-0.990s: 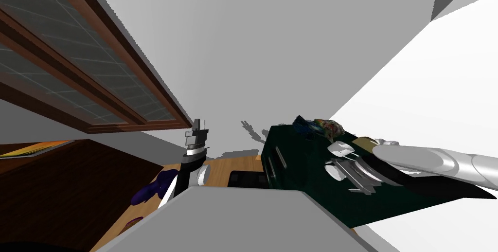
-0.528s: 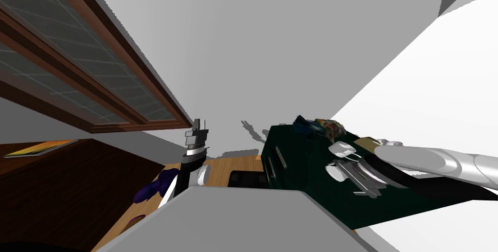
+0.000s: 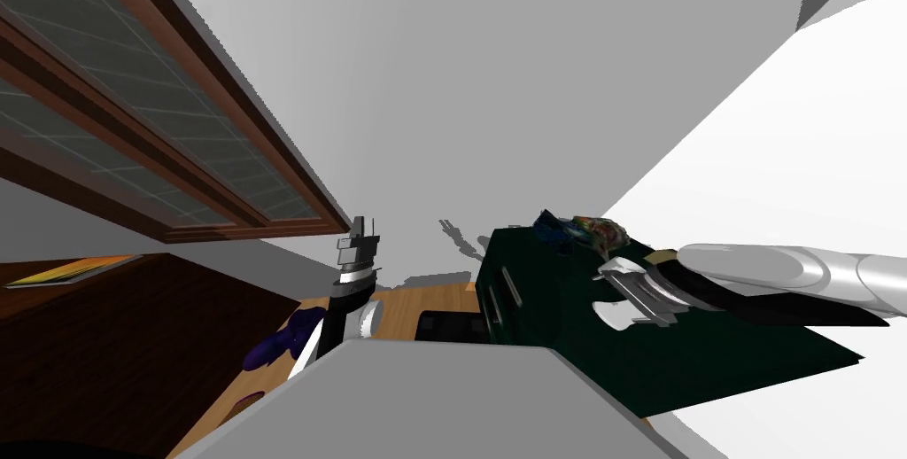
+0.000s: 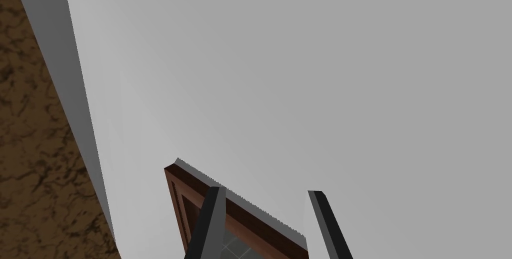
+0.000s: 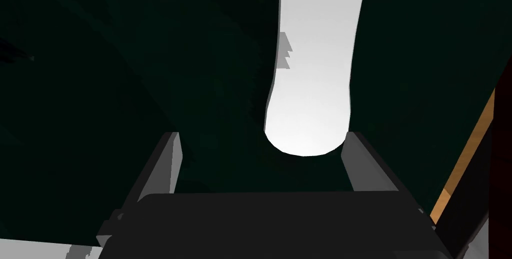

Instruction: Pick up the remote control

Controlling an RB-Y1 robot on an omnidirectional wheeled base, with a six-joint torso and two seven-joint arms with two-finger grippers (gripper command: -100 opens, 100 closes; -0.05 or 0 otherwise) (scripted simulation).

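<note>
Right wrist view: long plain-white remote control (image 5: 310, 96), rounded at its end, lies between wide-apart jaws.

Beside the white remote (image 5: 311, 81), the dark green top (image 5: 100, 71) lies free.

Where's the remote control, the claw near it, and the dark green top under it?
remote control (image 5: 311, 71), right wrist view, middle of its white body.
right gripper (image 5: 261, 136), right wrist view, midway between its open fingertips.
dark green top (image 5: 100, 81), right wrist view, a bare patch.
</note>
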